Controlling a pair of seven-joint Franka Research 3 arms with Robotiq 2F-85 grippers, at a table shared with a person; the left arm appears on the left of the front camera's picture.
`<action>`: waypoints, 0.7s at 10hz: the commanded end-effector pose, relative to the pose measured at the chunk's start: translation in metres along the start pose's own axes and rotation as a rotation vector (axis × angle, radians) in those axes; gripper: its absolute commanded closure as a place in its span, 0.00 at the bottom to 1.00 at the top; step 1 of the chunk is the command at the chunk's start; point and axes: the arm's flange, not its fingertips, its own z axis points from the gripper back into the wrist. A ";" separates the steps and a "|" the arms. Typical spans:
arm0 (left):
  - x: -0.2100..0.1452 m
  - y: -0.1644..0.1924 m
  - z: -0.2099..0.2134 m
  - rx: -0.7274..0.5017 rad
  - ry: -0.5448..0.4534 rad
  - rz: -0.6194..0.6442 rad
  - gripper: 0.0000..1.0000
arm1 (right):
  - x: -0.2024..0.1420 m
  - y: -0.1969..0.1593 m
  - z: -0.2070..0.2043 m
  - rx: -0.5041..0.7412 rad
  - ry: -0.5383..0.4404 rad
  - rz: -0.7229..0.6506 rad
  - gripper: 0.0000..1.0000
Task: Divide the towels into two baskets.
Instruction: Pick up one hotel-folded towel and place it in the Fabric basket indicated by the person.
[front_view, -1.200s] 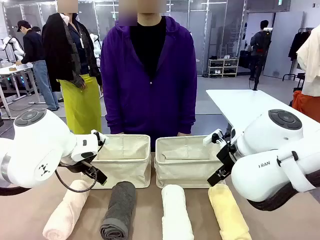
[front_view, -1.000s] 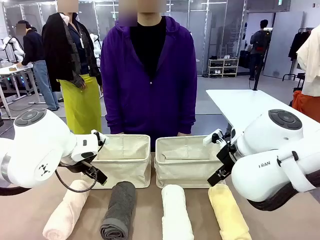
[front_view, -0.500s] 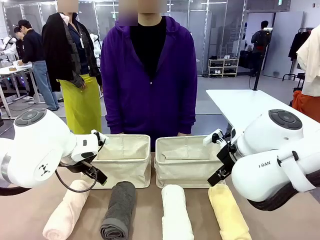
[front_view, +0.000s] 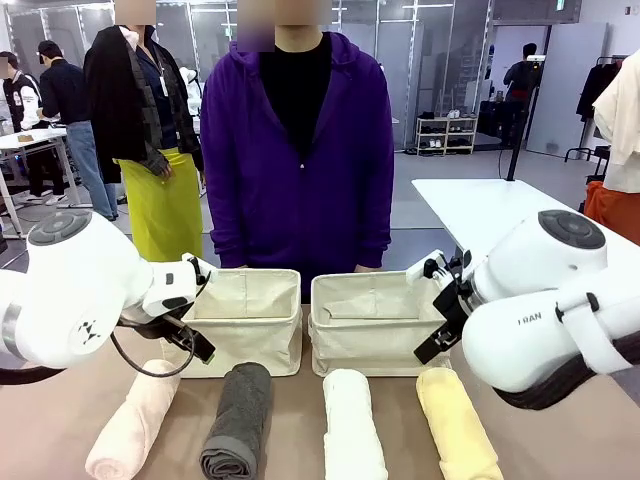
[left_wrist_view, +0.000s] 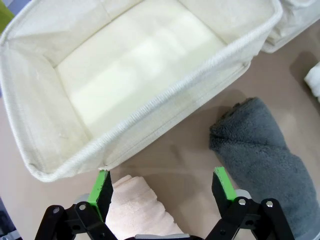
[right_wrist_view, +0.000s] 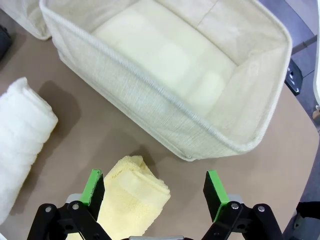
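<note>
Pale pink rolled terry towel (front_view: 135, 420) leans toward 1 o'clock; dark grey roll (front_view: 238, 418), white roll (front_view: 352, 428) point 12 o'clock; yellow roll leans toward 11 o'clock; left gripper (left_wrist_view: 161, 187), right gripper (right_wrist_view: 156, 190) spread wide.

A person in a purple hoodie (front_view: 297, 160) stands at the far edge of the brown table (front_view: 296, 420). Off behind, to the right, sits a white table (front_view: 480, 212).

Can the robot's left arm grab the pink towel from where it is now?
Probably yes. The left tool is open right over one end of the pink towel, and nothing lies on top of it. The basket sits just past that end, and the grey towel lies beside it, apart.
</note>
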 end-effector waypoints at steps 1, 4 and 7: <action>0.012 0.013 0.034 -0.054 0.040 0.005 0.00 | 0.019 -0.010 0.036 0.057 0.009 -0.032 0.00; 0.017 0.033 0.085 -0.323 0.060 0.132 0.00 | 0.027 -0.029 0.084 0.273 -0.009 -0.149 0.00; -0.025 0.105 0.121 -0.784 -0.058 0.342 0.00 | -0.011 -0.081 0.110 0.587 -0.087 -0.344 0.00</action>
